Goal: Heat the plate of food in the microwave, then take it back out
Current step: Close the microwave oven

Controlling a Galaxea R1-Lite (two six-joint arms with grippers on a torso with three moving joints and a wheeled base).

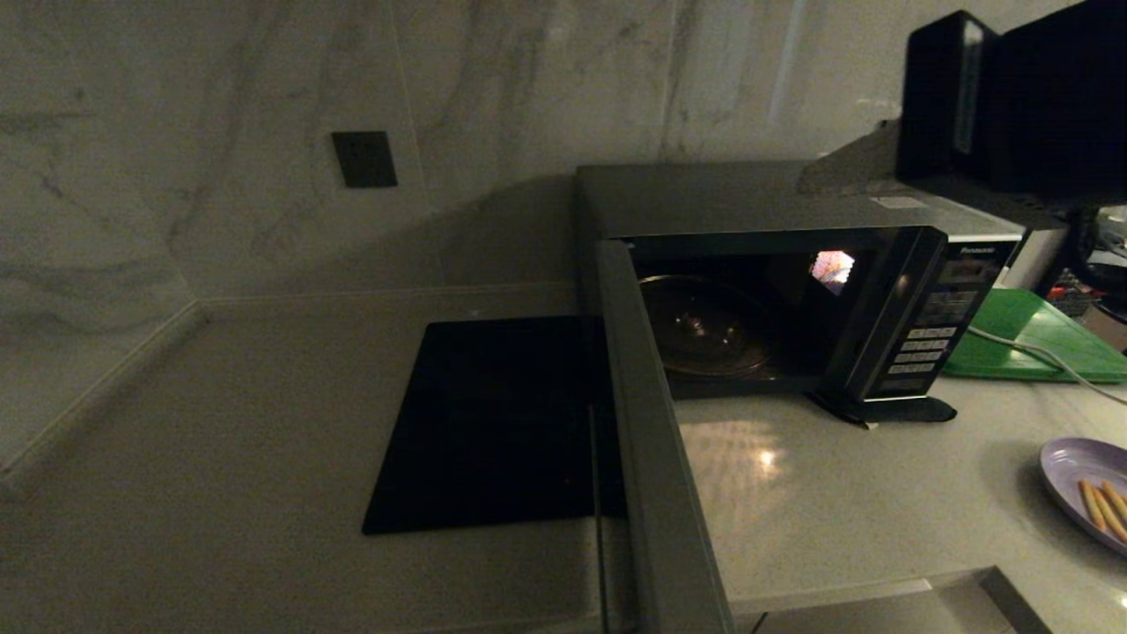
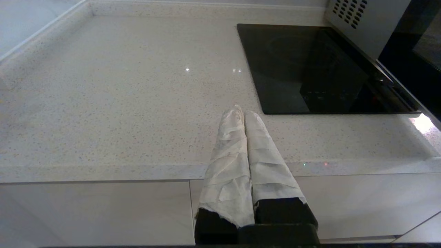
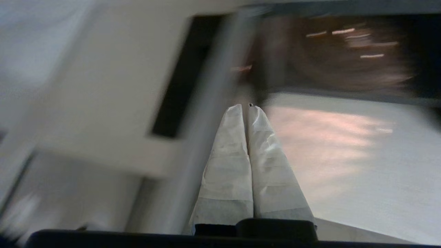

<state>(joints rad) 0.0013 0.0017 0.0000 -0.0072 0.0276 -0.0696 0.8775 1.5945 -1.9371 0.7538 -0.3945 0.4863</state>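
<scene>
head view: microwave (image 1: 792, 291) door open, glass turntable (image 1: 704, 328) inside bare
plate of food (image 1: 1087, 493): fries, on counter
right gripper (image 3: 248, 106): pinched closed, empty, facing cavity
left gripper (image 2: 244, 112): closed, empty, cooktop (image 2: 310, 69) beside

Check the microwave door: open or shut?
Open. The door is swung out toward the camera, showing the lit cavity and bare glass turntable of the microwave.
</scene>
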